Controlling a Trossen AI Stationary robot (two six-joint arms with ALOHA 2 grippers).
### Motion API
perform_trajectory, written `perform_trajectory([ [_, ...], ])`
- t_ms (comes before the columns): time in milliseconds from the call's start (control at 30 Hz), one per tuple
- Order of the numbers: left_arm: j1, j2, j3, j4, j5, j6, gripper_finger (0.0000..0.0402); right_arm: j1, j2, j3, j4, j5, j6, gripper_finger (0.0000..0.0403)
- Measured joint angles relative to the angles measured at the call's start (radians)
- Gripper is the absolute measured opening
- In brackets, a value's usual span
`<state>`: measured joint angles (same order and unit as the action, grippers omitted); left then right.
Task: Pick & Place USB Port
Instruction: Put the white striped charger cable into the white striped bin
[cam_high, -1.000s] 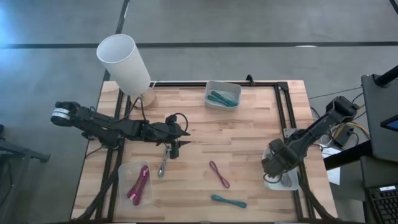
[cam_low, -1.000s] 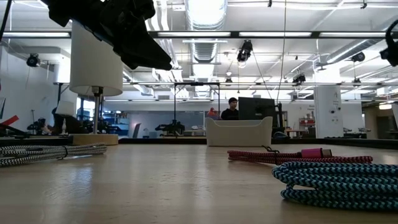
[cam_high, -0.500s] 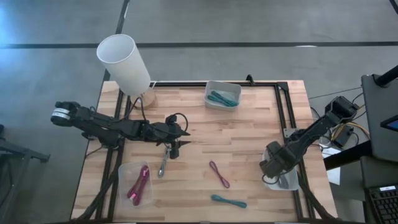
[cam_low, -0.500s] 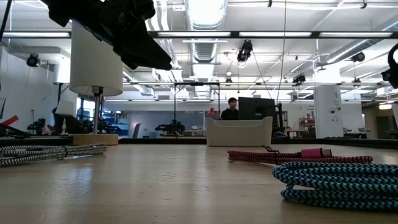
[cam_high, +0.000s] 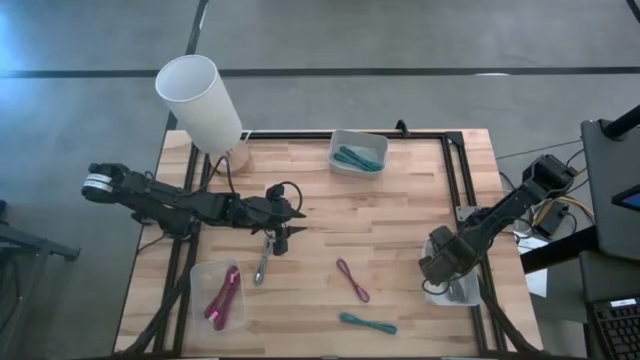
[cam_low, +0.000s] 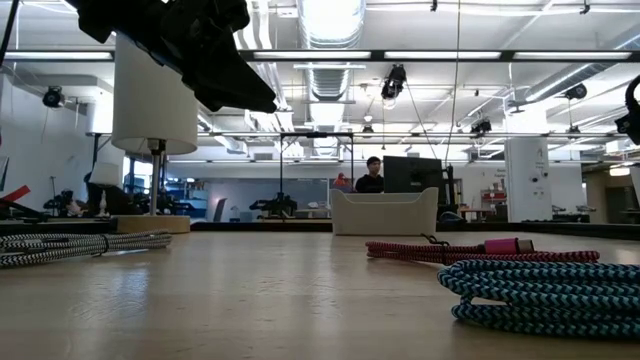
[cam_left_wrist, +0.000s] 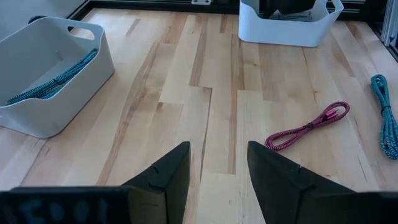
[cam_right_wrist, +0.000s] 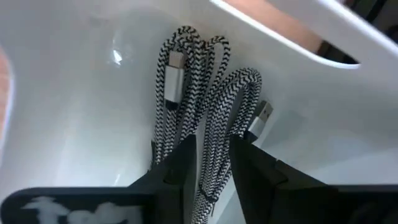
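Robotics lab: exposed ceiling ducts, strip lights, open hall.

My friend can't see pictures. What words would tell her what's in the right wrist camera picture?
Two black-and-white braided USB cables, each folded into a bundle, lie inside a white bin, with a silver plug on each showing. The right gripper reaches down into the bin, its two dark fingers slightly apart on either side of one cable.

The high view looks straight down on the whole wooden table; the low view skims its surface. Both share the pink cable, which the left wrist view also faces; the right wrist view peers closely into a white bin.
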<state>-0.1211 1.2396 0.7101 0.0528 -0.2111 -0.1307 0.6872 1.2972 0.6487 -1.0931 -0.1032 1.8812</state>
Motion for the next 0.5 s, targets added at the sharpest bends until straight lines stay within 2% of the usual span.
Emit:
perform_trajectory([
  [333, 0.0, 0.0, 0.0, 0.0, 0.0, 0.0, 0.0165, 0.0, 0.0, 0.109, -0.051, 0.008, -0.014, 0.0118],
  [500, 0.0, 0.0, 0.0, 0.0, 0.0, 0.0, 0.0165, 0.0, 0.0, 0.233, -0.114, 0.172, -0.032, 0.0121],
])
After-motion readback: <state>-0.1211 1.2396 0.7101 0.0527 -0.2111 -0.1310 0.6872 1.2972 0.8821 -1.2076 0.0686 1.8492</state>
